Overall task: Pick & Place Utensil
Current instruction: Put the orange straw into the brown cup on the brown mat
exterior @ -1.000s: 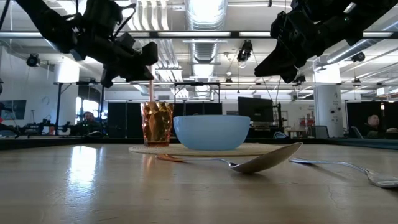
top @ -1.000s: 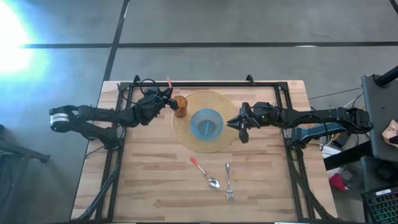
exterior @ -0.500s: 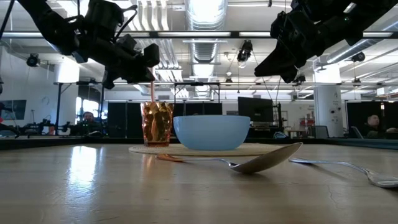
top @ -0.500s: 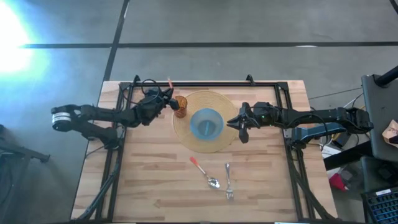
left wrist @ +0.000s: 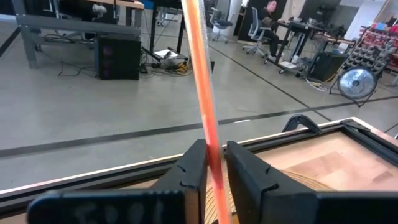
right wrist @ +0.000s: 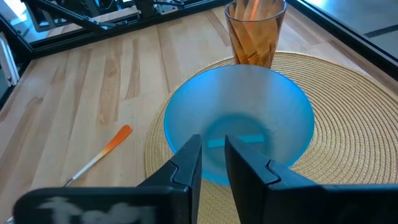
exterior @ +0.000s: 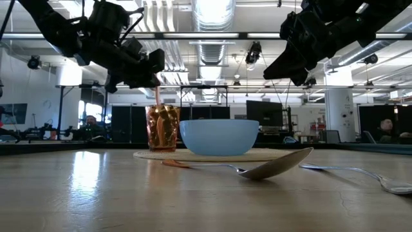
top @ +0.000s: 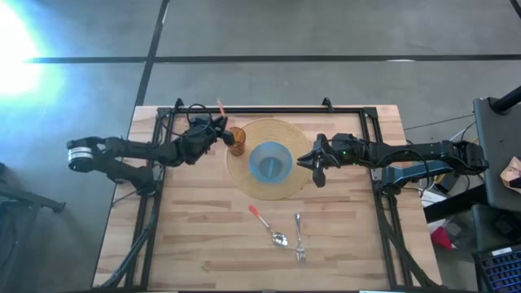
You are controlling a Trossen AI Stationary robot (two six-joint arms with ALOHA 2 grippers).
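Note:
An orange-handled utensil (left wrist: 202, 81) stands upright in the amber cup (top: 236, 140) at the round woven placemat's (top: 281, 129) left edge. My left gripper (left wrist: 216, 155) is level beside the cup's top, its fingers a narrow gap apart with the handle between them. A light blue bowl (top: 269, 163) sits in the middle of the mat. My right gripper (right wrist: 212, 155) hangs above the bowl's right side, slanting down, with a narrow gap and nothing in it. A spoon with an orange handle (top: 269, 226) and a fork (top: 299, 236) lie on the table near the front. My left gripper's fingers (left wrist: 193, 168) stand on either side of the utensil's handle (left wrist: 211, 149), above the cup, coming level from the table's left and lying across the handle. The handle runs close along one finger's inner face. I cannot tell whether it touches.
A black frame (top: 269, 109) runs along the table's far edge and both sides. Bare wood lies to the left and right of the spoon and fork. Beyond the table the low view shows a room with desks and seated people.

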